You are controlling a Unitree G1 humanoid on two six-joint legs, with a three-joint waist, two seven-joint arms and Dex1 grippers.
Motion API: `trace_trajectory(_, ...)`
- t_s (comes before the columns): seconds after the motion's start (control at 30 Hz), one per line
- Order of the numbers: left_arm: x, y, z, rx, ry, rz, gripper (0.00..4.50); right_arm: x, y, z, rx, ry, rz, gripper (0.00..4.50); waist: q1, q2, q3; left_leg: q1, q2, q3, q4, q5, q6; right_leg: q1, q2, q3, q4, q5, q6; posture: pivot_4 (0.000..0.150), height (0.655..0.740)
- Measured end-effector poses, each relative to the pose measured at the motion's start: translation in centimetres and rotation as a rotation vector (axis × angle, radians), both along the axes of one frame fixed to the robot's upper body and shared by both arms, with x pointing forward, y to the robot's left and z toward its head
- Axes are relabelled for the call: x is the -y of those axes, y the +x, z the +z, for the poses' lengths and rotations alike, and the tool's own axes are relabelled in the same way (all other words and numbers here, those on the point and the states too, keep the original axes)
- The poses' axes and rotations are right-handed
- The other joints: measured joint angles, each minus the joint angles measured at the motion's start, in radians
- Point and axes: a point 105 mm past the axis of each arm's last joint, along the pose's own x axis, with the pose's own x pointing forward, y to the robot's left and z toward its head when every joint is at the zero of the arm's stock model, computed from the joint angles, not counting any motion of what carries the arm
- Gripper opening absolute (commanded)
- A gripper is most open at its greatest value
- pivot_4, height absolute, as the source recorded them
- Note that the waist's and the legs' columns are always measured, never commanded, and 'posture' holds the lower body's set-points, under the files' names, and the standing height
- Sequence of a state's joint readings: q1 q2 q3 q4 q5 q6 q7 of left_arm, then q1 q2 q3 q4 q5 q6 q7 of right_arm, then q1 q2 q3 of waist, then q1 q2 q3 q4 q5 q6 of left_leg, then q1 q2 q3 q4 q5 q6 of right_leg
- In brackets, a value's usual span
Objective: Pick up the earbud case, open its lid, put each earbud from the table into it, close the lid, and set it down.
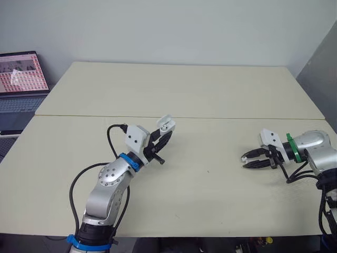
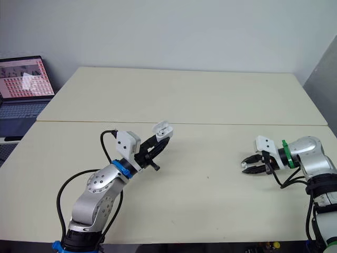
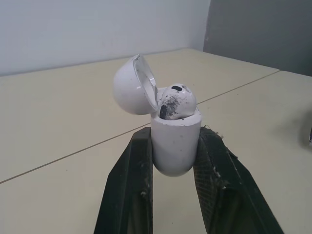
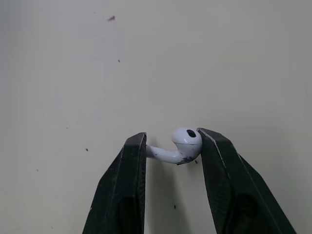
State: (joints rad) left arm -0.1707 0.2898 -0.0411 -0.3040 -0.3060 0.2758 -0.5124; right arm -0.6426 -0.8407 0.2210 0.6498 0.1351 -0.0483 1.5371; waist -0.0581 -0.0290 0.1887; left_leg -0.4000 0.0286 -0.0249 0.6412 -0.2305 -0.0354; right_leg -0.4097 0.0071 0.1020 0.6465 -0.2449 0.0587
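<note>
Left gripper [image 3: 174, 139] clamps the case [image 3: 176, 152], lid [image 3: 131, 90] open, one earbud [image 3: 178, 100] seated inside. Well right of the case, right gripper [image 4: 171, 135] pinches a second earbud [image 4: 184, 142].

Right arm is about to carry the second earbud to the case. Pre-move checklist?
1. case clamped in left gripper: ok
2. lid open: ok
3. first earbud sitting in case: ok
4. second earbud pinched in right gripper: ok
5. second earbud lifted off table: cannot tell
6. free slot in case unobstructed: cannot tell, lid hides that side
</note>
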Motion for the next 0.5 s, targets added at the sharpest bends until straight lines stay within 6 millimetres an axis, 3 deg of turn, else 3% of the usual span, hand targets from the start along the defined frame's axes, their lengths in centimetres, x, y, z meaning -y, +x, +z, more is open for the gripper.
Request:
trace_trajectory(0.2,0.3,0.0,0.0,-0.001,-0.002,-0.007,0.75,-0.5,0.6,-0.9,0.005,0.03,-0.009,3.92,0.0,0.0,0.0,0.001,0.0,-0.001,0.002,0.0,0.0,0.002,0.0,0.0,0.001,0.0,0.0,0.15,0.74)
trace_trajectory(0.37,0.4,-0.1,-0.1,-0.003,-0.001,-0.012,0.75,0.6,0.4,-0.7,-0.004,0.021,-0.057,3.92,0.002,0.0,0.0,0.001,-0.001,-0.001,0.004,0.0,0.0,0.003,-0.001,0.0,0.001,0.001,0.001,0.15,0.74)
trace_trajectory(0.5,0.1,-0.2,-0.5,-0.015,0.002,-0.003,0.75,1.4,0.1,0.4,-0.009,0.111,-0.236,3.92,0.008,0.0,0.0,0.0,-0.001,-0.002,0.003,0.0,0.0,0.003,-0.001,-0.001,0.001,0.001,0.001,0.15,0.74)
